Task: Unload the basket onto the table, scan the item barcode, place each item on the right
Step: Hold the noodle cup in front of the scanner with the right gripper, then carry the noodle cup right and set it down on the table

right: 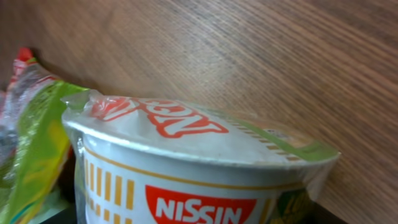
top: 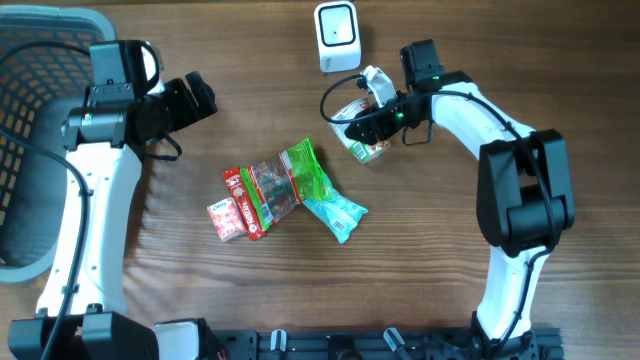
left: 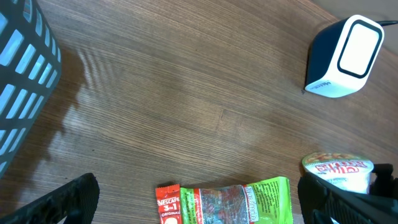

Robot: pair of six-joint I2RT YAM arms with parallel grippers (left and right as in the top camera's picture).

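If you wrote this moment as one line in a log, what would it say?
step: picking up item | right jaws: at noodle cup, grip unclear | left jaws: open, empty | scanner: beside cup | packets: piled mid-table

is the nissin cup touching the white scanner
Apart. The left wrist view shows bare table between the scanner and the nissin cup; the overhead view shows the same gap.
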